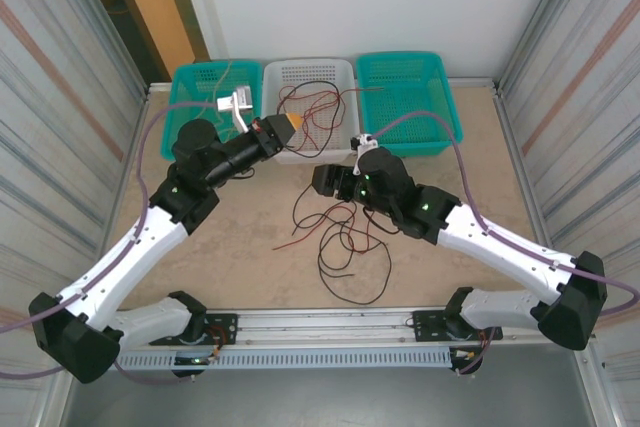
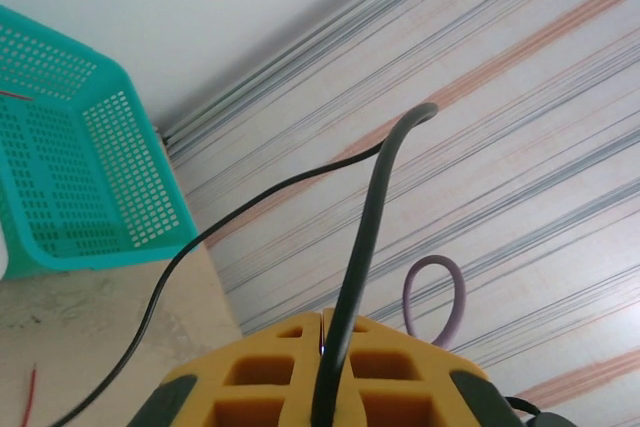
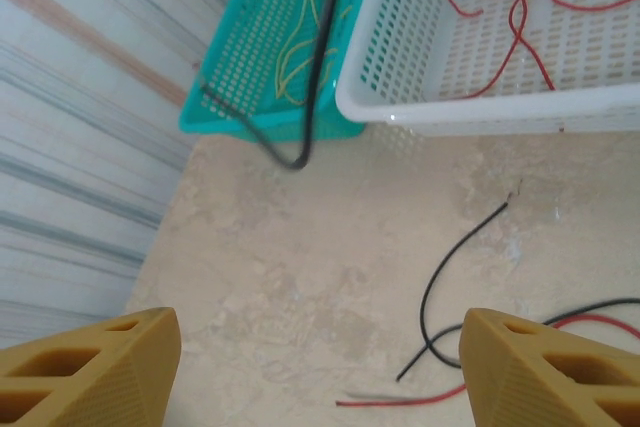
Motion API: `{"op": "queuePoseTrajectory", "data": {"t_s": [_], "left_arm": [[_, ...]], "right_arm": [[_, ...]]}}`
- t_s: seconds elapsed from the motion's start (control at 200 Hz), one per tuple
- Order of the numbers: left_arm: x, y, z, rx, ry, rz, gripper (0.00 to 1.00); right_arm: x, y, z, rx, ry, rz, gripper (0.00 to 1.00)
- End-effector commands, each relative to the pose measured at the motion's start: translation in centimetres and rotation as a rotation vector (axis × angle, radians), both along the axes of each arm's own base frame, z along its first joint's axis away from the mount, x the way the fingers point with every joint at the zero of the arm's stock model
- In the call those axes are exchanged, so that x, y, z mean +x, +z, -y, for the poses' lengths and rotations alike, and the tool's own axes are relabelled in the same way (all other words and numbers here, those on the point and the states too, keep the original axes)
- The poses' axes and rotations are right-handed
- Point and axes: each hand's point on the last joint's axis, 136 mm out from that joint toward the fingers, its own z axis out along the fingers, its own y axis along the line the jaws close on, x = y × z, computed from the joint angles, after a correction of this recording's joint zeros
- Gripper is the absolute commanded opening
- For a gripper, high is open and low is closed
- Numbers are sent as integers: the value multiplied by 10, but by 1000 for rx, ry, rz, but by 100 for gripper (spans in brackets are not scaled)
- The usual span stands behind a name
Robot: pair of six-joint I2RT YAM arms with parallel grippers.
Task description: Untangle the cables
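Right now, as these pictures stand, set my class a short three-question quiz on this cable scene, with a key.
1. True or false: the left gripper is shut on a black cable.
2. Which colour of cables lies in the white basket? A yellow; B red; C blue.
3. Fill the gap: the right gripper hangs over the table with its jaws ____.
Key: 1 true; 2 B, the red cables; 3 open.
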Motion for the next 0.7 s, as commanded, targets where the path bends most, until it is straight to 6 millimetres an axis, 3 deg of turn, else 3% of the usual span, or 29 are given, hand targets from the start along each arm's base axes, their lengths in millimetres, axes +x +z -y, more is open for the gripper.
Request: {"op": "queuePoseTrajectory", "data": {"t_s": [0.0,0.261,0.466,0.691], "left_arm": [[-8,21,-7,-67,9,47,0],[-10,20,-10,-79,11,45,0],[-12,22,-11,-69,13,56,0],[-11,25,-22,-22,41,74,0]], "right_arm": [[14,16,-2,72,-50,37,71],[30,19,-16,89,-48,38,63],[36,1,-7,36,-87,9,30],[40,-12,29,-49,-157,-17,2]]}}
